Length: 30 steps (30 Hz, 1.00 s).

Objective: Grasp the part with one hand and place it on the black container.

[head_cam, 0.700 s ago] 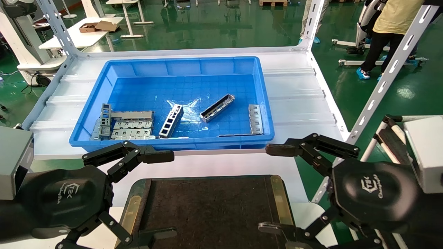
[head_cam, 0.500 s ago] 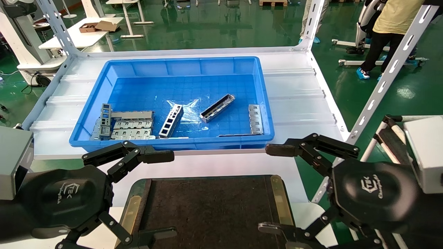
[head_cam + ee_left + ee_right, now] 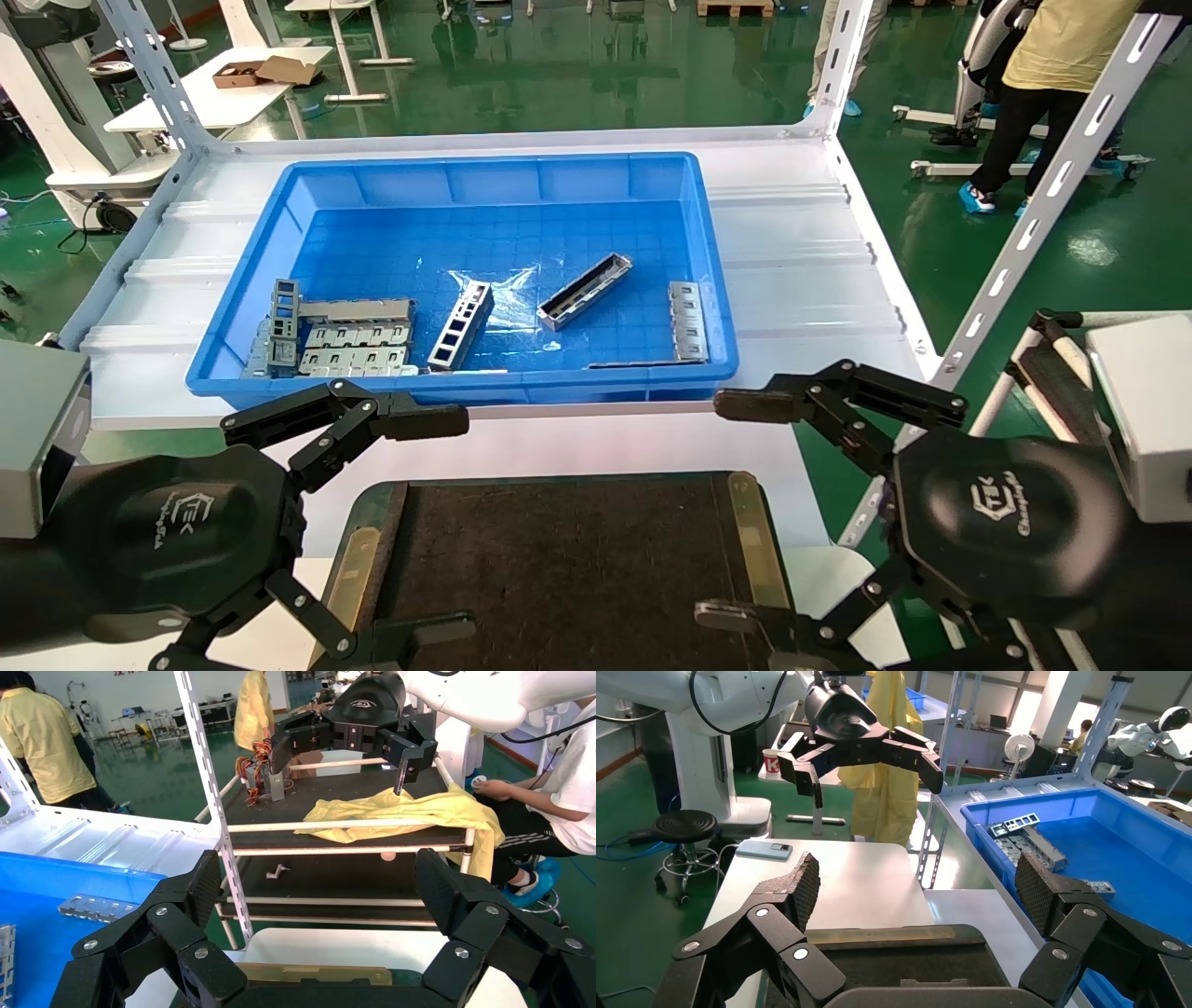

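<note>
The part (image 3: 585, 291), a grey U-channel strip, lies at an angle on the floor of the blue bin (image 3: 279, 210), right of centre. The black container (image 3: 559, 568) sits in front of the bin at the near edge of the table, with brass strips on its sides. My left gripper (image 3: 452, 524) is open and empty over the container's left edge. My right gripper (image 3: 726, 509) is open and empty over its right edge. Both are well short of the part. The left wrist view shows my left gripper (image 3: 320, 881) with nothing between its fingers. The right wrist view shows the same for my right gripper (image 3: 919, 885).
In the bin, a ladder-like strip (image 3: 461, 326) lies left of the part, flat tabbed plates (image 3: 358, 347) are piled at the front left, and another plate (image 3: 687, 320) lies at the right wall. White rack uprights (image 3: 1043, 196) stand at the shelf corners. People stand behind on the right.
</note>
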Each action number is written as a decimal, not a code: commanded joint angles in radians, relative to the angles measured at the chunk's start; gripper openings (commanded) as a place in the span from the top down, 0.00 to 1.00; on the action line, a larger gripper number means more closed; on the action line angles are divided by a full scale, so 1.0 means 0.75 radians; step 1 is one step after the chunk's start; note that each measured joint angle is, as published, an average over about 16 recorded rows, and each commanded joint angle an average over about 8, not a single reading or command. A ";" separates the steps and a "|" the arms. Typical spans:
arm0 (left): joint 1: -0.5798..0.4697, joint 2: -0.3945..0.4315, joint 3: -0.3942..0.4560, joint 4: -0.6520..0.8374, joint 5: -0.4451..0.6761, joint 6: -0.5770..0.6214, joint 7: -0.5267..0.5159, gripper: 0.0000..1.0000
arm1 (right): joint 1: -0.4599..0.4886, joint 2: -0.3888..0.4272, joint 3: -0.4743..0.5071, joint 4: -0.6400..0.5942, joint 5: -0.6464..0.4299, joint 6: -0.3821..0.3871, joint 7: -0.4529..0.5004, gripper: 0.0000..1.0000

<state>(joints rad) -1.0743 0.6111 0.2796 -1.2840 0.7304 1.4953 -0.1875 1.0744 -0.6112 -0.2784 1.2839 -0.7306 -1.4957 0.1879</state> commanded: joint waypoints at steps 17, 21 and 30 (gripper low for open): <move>-0.002 0.006 0.003 0.004 0.015 -0.016 0.007 0.00 | 0.000 0.000 0.000 -0.001 0.000 0.000 -0.001 0.00; -0.004 0.015 0.006 0.005 0.043 -0.049 0.016 0.00 | 0.001 0.000 -0.001 -0.001 0.000 0.000 -0.001 0.00; -0.051 0.083 0.046 0.025 0.171 -0.195 0.000 0.00 | 0.001 0.001 -0.002 -0.001 0.001 0.000 -0.002 0.00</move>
<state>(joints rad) -1.1232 0.6820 0.3193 -1.2582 0.8653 1.3488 -0.1905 1.0751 -0.6108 -0.2796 1.2829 -0.7300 -1.4958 0.1867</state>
